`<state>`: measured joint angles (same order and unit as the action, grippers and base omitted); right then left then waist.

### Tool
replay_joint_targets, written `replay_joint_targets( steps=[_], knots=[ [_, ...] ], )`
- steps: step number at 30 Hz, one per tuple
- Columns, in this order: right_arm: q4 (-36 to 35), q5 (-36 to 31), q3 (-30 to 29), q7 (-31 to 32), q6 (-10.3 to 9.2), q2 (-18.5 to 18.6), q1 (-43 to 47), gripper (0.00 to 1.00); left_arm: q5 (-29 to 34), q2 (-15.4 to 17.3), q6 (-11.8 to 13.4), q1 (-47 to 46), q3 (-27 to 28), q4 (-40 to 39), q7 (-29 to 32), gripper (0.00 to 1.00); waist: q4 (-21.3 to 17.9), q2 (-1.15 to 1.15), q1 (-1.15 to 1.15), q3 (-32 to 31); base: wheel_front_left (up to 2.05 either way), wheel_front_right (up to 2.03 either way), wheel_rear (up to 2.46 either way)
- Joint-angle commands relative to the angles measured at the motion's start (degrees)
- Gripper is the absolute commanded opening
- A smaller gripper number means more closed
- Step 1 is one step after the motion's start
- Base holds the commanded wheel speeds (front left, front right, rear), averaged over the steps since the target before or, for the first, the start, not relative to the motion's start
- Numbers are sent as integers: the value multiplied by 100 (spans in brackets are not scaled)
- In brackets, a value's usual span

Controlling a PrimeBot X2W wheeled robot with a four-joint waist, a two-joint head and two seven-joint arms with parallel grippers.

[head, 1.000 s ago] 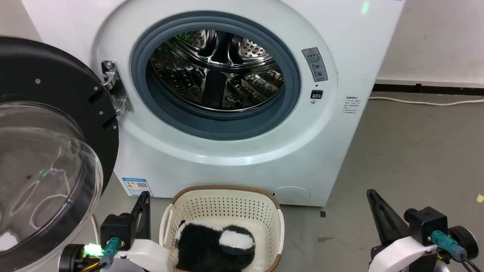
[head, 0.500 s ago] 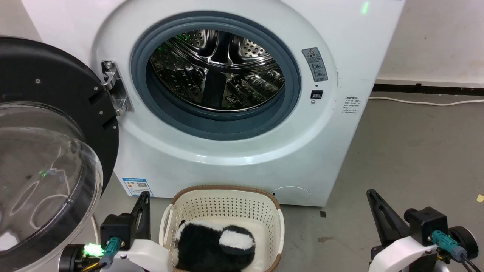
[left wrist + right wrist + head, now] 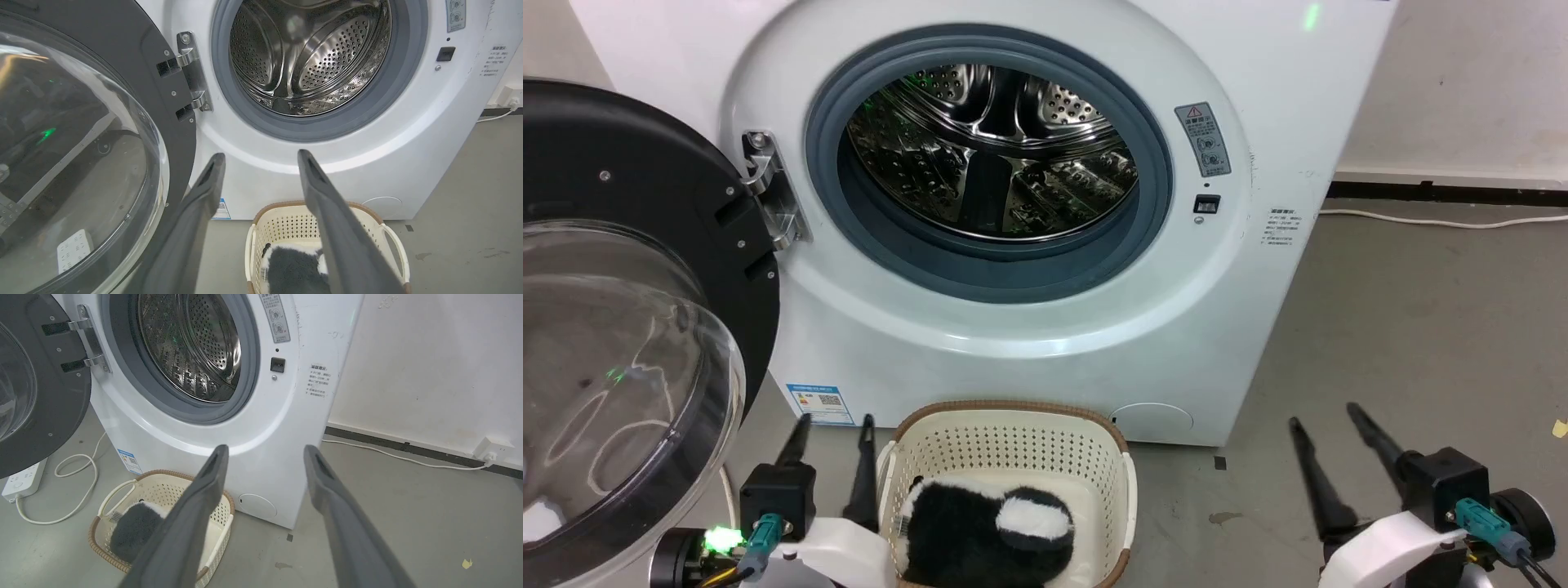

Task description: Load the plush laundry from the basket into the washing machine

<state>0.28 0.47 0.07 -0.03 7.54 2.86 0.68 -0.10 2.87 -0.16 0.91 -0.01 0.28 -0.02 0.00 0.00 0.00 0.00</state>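
The black and white plush laundry [image 3: 988,535] lies in the cream basket [image 3: 1013,441] on the floor before the white washing machine [image 3: 1029,327]. The machine's door [image 3: 621,310] hangs open to the left and its steel drum [image 3: 988,155] holds nothing. My left gripper [image 3: 836,422] stands open just left of the basket, fingers up. Off to the basket's right, my right gripper [image 3: 1323,412] is open over bare floor. The left wrist view has the plush laundry [image 3: 286,269] in the basket [image 3: 282,224] below the open gripper [image 3: 261,157]. The right wrist view puts basket [image 3: 163,498] and plush laundry [image 3: 132,528] at the lower left of the open gripper [image 3: 265,451].
A white power strip [image 3: 22,479] and looped cable [image 3: 81,473] lie on the floor under the open door. Another white cable [image 3: 1437,220] runs along the wall's foot at the right to a socket [image 3: 494,447]. Grey floor [image 3: 1405,327] stretches right of the machine.
Both grippers have opened: each pair of fingers, together in the earlier frames, now stands apart. Basket, plush and machine have not moved.
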Motion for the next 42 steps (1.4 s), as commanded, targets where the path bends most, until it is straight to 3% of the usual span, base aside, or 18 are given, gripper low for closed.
replay_joint_targets(
  steps=[1,21,42],
  knots=[
    [-1,8,0,-5,0,0,1,100,0,0,2,0,-2,-1,-5,100,0,0,0,0,0,0,0],
    [8,263,-27,-244,-1,0,-25,100,-10,53,47,-48,-154,147,-244,100,-213,0,0,349,0,0,0],
    [-41,605,12,-495,-2,0,-297,100,-75,350,-223,-884,-478,1294,-338,100,-620,0,0,1377,0,0,0]
  ],
)
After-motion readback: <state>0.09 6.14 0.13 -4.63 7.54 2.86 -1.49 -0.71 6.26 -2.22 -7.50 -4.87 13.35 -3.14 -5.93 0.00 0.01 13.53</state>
